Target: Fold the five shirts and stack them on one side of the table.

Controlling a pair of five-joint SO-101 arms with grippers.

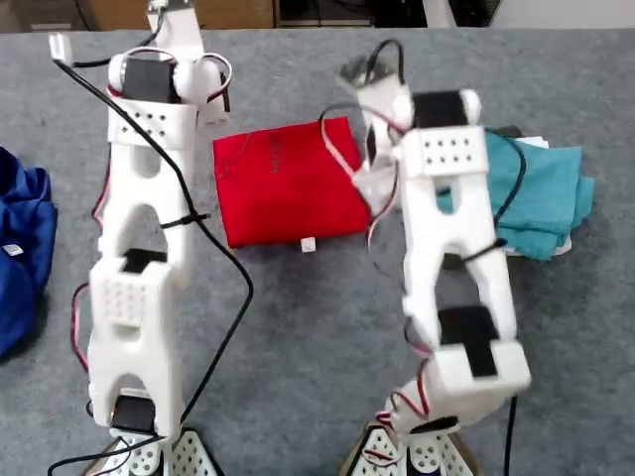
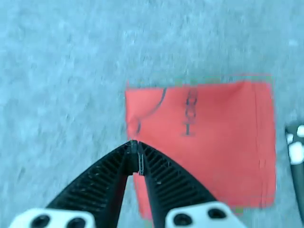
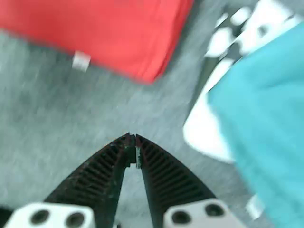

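Inspecting the table: one red shirt folded flat, both pincers clenched on nothing.

The red shirt (image 1: 288,188) (image 2: 204,142) (image 3: 95,33) lies as a neat rectangle mid-table, toward the far edge, between the two arms. It carries dark print (image 2: 190,111) too blurred to read, and a small white tag (image 1: 309,244) (image 3: 81,61) sticks out at its near edge. The left gripper (image 2: 134,152) is pressed shut, tips meeting above the shirt's edge, with no cloth between them. The right gripper (image 3: 131,142) is likewise closed and empty, above bare grey surface (image 3: 57,118) between the red shirt and a teal shirt (image 1: 536,193) (image 3: 266,133). The teal shirt sits toward the right edge, with white cloth (image 3: 209,128) showing beneath it. A crumpled blue shirt (image 1: 22,248) with a white label (image 1: 12,250), illegible, lies at the left edge.
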